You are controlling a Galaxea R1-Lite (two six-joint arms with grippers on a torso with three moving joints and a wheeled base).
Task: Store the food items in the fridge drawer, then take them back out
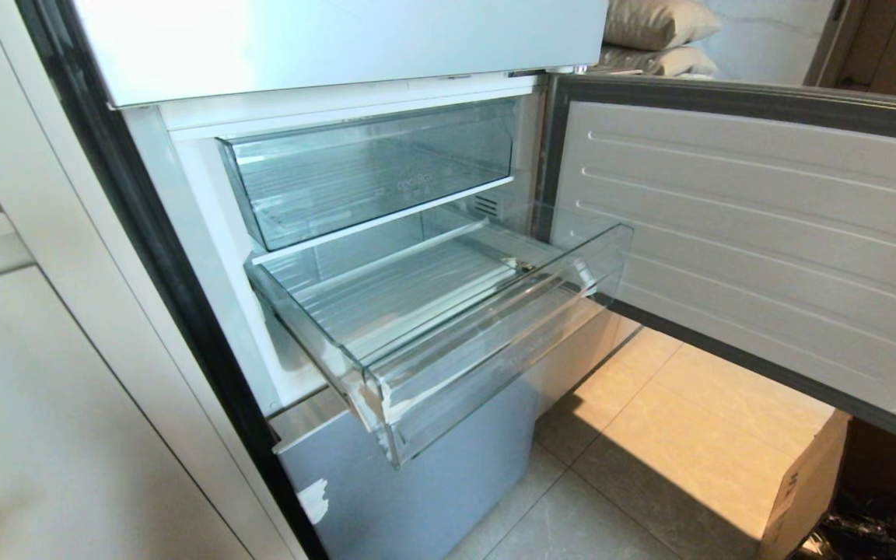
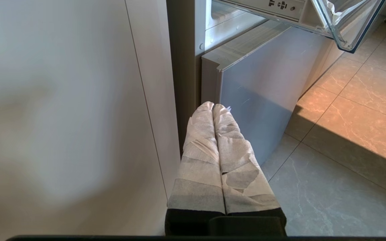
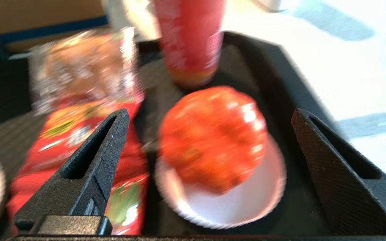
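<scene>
**Fridge drawer open and empty; right gripper over the tomato**

Fridge drawer (image 1: 448, 327), clear plastic, pulled well out below a second clear bin (image 1: 370, 167) that sits pushed in. Whitish tape on the drawer's near front corner. No food shows in it. Fridge door (image 1: 751, 241) swung wide to the robot's right; tiled floor (image 1: 650, 451) below, a cardboard box (image 1: 802, 490) by the door's lower edge.

Black tray (image 3: 280, 67), seen only in the right wrist view, carries the food: a red snack bag (image 3: 79, 134), a red cup or can (image 3: 189, 40) standing behind, and a white dish (image 3: 240, 207) with the tomato (image 3: 213, 137) sitting in it. View blurred; labels unreadable.

Right gripper (image 3: 209, 154): jaws spread wide, empty, one to each side of the tomato, not touching it as far as the blur allows. Left gripper (image 2: 213, 110): parked low beside the fridge's lower front panel, taped fingers pressed together, holding nothing.

Handling, as judged: tomato looks round, glossy, light. Likely slippery and easy to bruise if real, or to squirt out of a hard pinch. Best taken across its widest middle, jaws level on both flanks, gentle close. The dish under it is loose and may shift or tip if nudged.
</scene>
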